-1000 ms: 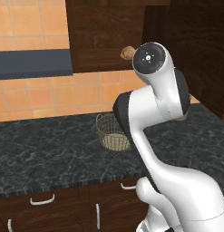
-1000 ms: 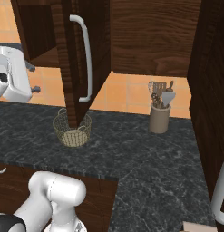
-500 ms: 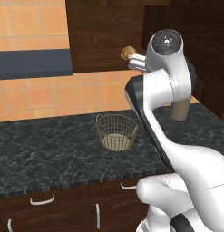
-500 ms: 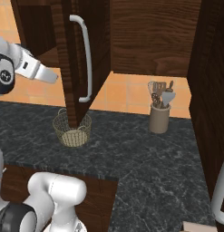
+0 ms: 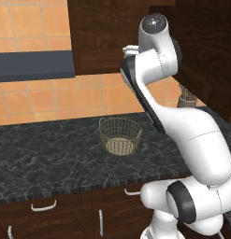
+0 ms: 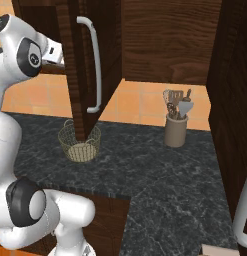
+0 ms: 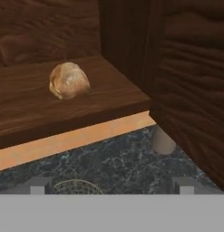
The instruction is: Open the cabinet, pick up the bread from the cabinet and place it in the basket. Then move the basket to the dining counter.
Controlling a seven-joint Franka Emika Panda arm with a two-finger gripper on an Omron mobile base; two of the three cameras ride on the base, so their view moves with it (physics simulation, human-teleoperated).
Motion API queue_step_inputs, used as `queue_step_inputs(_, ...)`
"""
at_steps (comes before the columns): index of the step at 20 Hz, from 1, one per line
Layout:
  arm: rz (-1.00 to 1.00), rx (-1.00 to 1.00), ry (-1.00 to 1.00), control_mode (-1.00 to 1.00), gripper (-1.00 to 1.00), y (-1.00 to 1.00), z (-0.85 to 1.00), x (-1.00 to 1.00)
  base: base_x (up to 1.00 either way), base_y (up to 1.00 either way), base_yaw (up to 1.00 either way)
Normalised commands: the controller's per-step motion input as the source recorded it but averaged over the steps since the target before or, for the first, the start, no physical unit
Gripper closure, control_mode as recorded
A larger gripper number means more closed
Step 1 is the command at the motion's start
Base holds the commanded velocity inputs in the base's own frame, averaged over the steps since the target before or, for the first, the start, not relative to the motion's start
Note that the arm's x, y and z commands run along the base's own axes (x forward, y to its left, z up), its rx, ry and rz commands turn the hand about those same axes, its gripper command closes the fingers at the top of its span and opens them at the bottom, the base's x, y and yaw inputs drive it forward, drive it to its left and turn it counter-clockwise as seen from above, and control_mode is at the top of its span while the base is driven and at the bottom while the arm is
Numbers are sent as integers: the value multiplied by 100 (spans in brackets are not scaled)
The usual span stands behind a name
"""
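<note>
The dark brown wood-grain wall cabinet stands open, its door with the long vertical silver bar handle swung out toward the room. The two-finger gripper on the white arm is raised to shelf height and looks into the opening. Only the very tips of its fingers show at the bottom of the hand view. They stand well apart with nothing between them, so the jaws are spread wide and empty.

The small round golden-brown bread roll lies ahead of the gripper and a little to its left, on the bare wooden shelf, set back from the shelf's front edge and clear of the cabinet wall to the right. No contact is made yet.

The roll is probably light and soft, with a dry crust that should not slip. A hard squeeze would likely dent or crush it, so a gentle closure seems right. Its widest middle, taken from the two sides, looks like the best hold, with the fingers low enough to sit past its curve.

Below the gripper, the small round tan-gold wire-mesh basket sits on the black speckled granite counter, almost directly under the shelf, which makes for a short drop.
</note>
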Motion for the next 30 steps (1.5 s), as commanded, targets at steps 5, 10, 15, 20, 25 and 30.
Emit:
queue_step_inputs(5, 30, -10, -10, -100, -100, 0, -14, 68, 0, 0, 0)
queue_step_inputs(10, 24, -11, 0, -100, -100, -2, -5, 60, 0, 0, 0)
queue_step_inputs(15, 2, -10, 0, -100, -100, 2, 0, 61, 0, 0, 0)
queue_step_inputs(20, 0, -4, 1, -100, -100, 0, 0, 61, 0, 0, 0)
queue_step_inputs(25, 0, 0, 13, -100, -100, 0, 0, 64, 0, 0, 0)
queue_step_inputs(30, 0, 0, 8, -100, -100, 0, 0, 52, 0, 0, 0)
